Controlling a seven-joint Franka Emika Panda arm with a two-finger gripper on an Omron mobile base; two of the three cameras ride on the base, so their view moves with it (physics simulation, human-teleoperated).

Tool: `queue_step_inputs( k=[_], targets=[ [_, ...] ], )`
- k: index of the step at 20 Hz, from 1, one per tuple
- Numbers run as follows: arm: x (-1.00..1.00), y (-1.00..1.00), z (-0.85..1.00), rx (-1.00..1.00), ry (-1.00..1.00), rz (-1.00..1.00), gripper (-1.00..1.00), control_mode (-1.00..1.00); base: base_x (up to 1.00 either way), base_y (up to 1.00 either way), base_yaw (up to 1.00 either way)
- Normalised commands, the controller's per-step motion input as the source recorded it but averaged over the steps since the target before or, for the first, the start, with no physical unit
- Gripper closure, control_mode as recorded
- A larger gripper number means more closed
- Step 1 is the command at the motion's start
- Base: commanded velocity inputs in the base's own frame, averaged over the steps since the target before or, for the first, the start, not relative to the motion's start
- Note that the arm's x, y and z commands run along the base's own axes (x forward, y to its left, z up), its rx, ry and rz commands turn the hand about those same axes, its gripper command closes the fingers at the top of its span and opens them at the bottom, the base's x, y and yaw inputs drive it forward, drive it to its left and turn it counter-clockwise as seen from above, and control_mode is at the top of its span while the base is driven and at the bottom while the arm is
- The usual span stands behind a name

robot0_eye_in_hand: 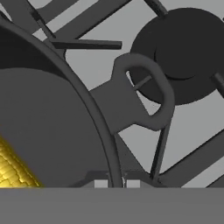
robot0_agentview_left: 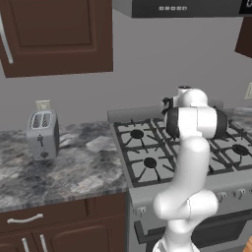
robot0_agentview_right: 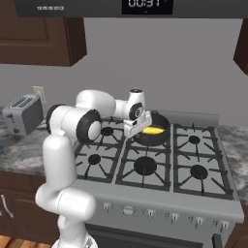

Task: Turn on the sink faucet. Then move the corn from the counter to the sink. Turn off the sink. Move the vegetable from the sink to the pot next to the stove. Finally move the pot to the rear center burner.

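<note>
A dark pot (robot0_agentview_right: 156, 127) stands at the rear centre of the stove (robot0_agentview_right: 145, 167). The yellow corn (robot0_agentview_right: 154, 131) lies inside it. My gripper (robot0_agentview_right: 134, 129) is shut on the pot's left rim. In the hand view the rim (robot0_eye_in_hand: 89, 103) runs down between my fingertips, so the gripper (robot0_eye_in_hand: 116, 183) pinches the pot wall. The pot's loop handle (robot0_eye_in_hand: 146, 94) sticks out to the right over a black burner (robot0_eye_in_hand: 183, 48), and the corn (robot0_eye_in_hand: 11, 168) shows at the lower left. In the left base view my arm covers the pot on the stove (robot0_agentview_left: 142, 147).
A silver toaster (robot0_agentview_left: 43, 134) stands on the marbled counter (robot0_agentview_left: 83, 167) left of the stove, also seen as the toaster (robot0_agentview_right: 22, 114) at the far left. Dark wall cabinets (robot0_agentview_left: 54, 34) and a range hood (robot0_agentview_right: 131, 7) hang above. Black grates cover the front burners (robot0_agentview_right: 145, 165).
</note>
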Motion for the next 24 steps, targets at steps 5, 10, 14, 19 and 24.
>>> queue_step_inputs(
  k=[5,10,14,19,24],
  targets=[
    [0.46,-0.12,-0.37,0.0,0.0,0.04,1.0,-1.0,0.0,0.0,0.0],
    [0.21,-0.09,-0.38,0.0,0.0,0.04,1.0,-1.0,0.0,0.0,0.0],
    [-0.04,0.0,-0.29,0.0,0.0,0.01,-1.0,-1.0,0.0,0.0,0.0],
    [-0.16,-0.01,0.01,0.01,-0.04,0.0,-1.0,-1.0,0.0,0.0,0.0],
    [-0.27,0.0,0.22,0.0,-0.1,0.0,-1.0,-1.0,0.0,0.0,0.0]
  ],
)
